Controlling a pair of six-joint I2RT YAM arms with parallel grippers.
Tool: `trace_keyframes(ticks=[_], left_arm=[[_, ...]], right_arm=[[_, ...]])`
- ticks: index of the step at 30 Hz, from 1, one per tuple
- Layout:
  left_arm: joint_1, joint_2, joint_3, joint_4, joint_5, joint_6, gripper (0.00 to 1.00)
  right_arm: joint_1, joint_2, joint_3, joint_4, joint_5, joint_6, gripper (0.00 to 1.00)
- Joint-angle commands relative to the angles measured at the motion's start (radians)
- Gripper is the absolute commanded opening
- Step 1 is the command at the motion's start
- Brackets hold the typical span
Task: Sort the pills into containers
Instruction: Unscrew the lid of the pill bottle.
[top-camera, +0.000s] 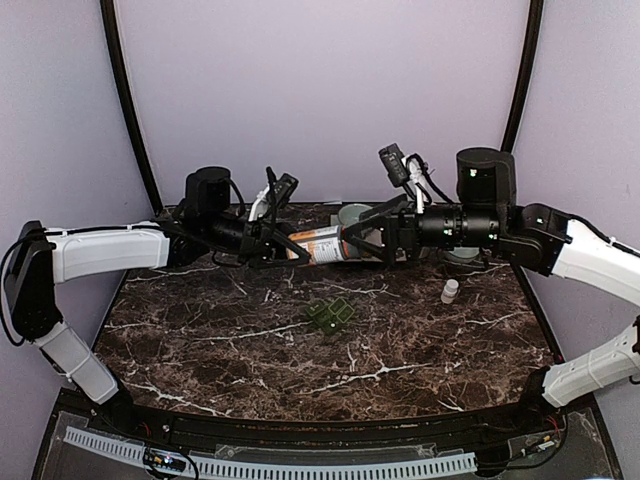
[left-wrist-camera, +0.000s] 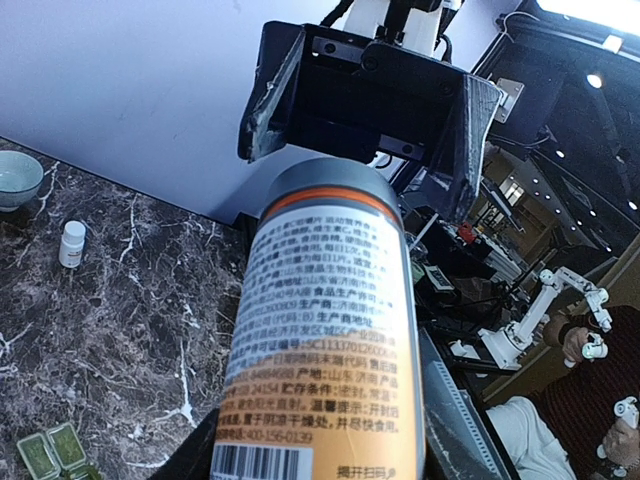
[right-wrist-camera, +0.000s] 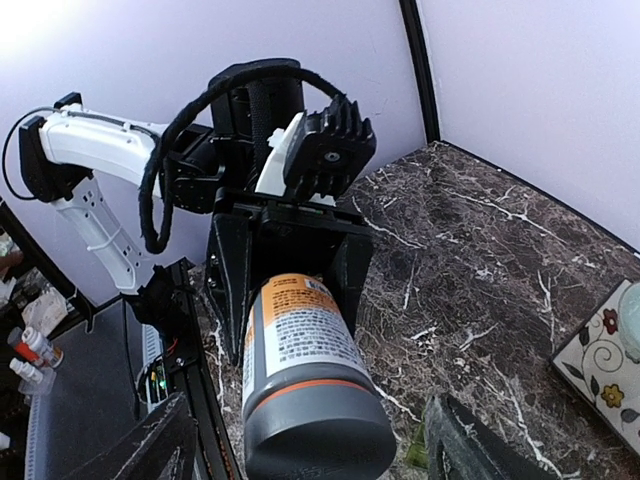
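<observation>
The pill organiser (top-camera: 331, 316) lies near the middle of the marble counter (top-camera: 200, 340), with nothing touching it. At its 12 o'clock, raised off the counter, a large labelled bottle (top-camera: 322, 244) with a grey cap hangs sideways. The left fingers (right-wrist-camera: 228, 280) clamp its body. The right fingers (right-wrist-camera: 160, 445) stand wide on either side of the cap, clear of it. A small white bottle (top-camera: 450, 291) stands at the organiser's 2 o'clock, and a pale green bowl (top-camera: 352, 214) sits farther back toward 12.
</observation>
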Motion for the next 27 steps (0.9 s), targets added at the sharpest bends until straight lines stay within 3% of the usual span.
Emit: trace_keyframes(ticks=[1,6,12,24,27], left_arm=[[0.004,-0.068,0.037,-0.018,-0.038,0.083,0.0],[0.003,-0.087,0.034,-0.041,-0.091,0.143,0.0],[0.002,-0.117,0.024,-0.054,-0.145,0.196,0.0],[-0.016,-0.116,0.056,-0.166,-0.222,0.32,0.0],[-0.018,-0.111,0.058,-0.167,-0.225,0.326,0.0]], right_arm=[[-0.005,-0.021,0.026,0.037,0.077,0.219,0.8],[-0.046,-0.009,0.011,0.046,0.081,0.473,0.8],[-0.066,0.017,0.009,0.076,0.03,0.637,0.8],[-0.068,0.07,0.026,0.09,-0.039,0.74,0.81],[-0.067,0.075,0.026,0.094,-0.055,0.743,0.76]])
